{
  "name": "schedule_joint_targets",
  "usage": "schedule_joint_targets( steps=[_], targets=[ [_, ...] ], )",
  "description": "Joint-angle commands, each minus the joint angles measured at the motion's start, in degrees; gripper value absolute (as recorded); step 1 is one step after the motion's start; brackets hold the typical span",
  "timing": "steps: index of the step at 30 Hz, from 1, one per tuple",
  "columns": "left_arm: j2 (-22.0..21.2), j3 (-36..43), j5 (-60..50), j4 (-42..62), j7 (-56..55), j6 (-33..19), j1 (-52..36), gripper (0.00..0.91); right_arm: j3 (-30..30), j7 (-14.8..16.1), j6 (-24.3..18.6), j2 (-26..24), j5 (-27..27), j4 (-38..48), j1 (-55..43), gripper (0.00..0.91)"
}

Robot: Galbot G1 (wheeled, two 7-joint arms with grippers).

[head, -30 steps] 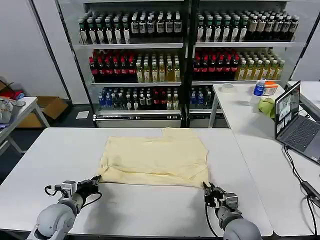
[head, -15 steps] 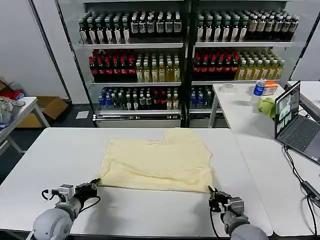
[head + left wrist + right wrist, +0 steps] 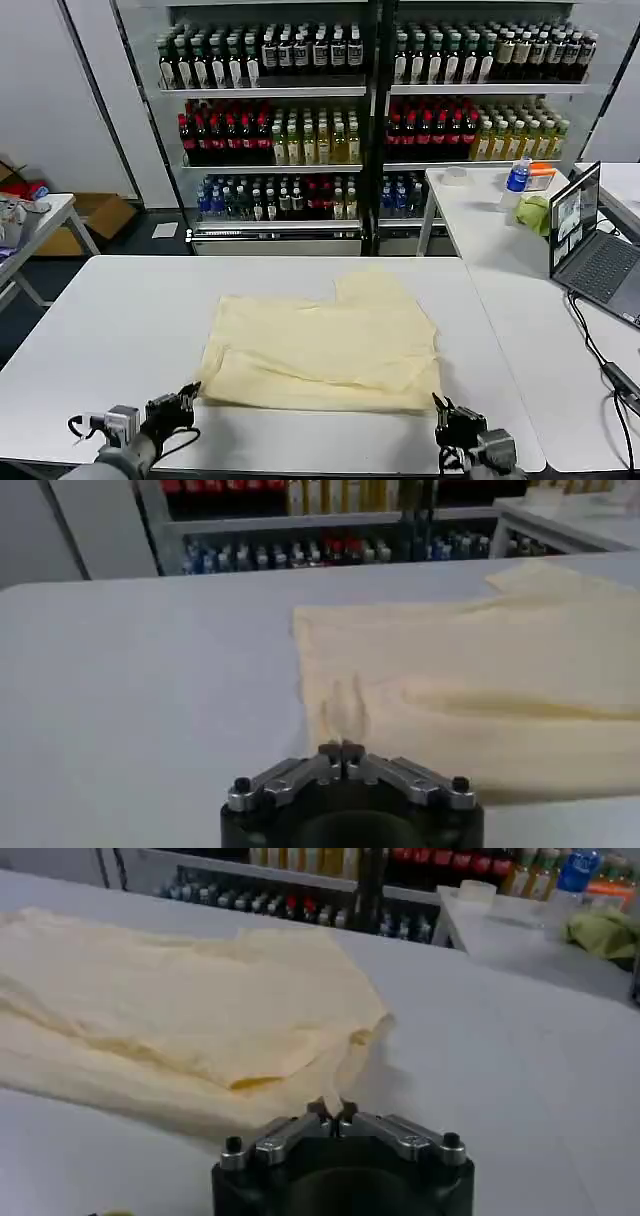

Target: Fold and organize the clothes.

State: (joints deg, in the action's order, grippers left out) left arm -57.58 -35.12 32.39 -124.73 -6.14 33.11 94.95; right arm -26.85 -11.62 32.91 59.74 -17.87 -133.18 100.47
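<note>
- My left gripper is clamped on the garment's near left corner.
- My right gripper pinches its near right corner well in from the table edge.

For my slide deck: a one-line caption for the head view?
Both grippers, left and right, pinch the near corners of the cream garment on the white table.

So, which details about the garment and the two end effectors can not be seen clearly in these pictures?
- Garment: any neck label is too small to find in the head view; the left wrist view cuts off its far side.
- Underside and inner folded layers: hidden by the top layer.
- Left end effector, right end effector: fingertips meet at the hem, but how much cloth they pinch is hidden by the fingers.
</note>
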Motion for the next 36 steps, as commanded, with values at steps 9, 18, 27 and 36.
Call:
schedule_joint_targets(
  steps=[9,18,27,36],
  targets=[
    [0.62,-4.9,-0.79,-7.74,-0.09,0.01,12.97,0.333,-2.51,0.86,0.2,-2.49,3.38,-4.48,7.19,0.907],
    [1.35,-7.38,0.12,-9.66,-0.24,0.04,11.65,0.907,-7.34,-1.62,-2.2,-3.52,-0.17,-9.16,5.8,0.907],
    [6.23,-6.01,5.01,-5.12,-1.85,0.05,0.96,0.907,-3.73,-5.04,0.18,-7.7,-11.36,-0.62,-11.87,0.907],
    [9.18,2.56,8.4,8.71,-3.43,0.13,-17.42,0.907,12.88,-9.45,0.32,-9.08,-19.38,15.42,-38.11,0.907]
  ],
)
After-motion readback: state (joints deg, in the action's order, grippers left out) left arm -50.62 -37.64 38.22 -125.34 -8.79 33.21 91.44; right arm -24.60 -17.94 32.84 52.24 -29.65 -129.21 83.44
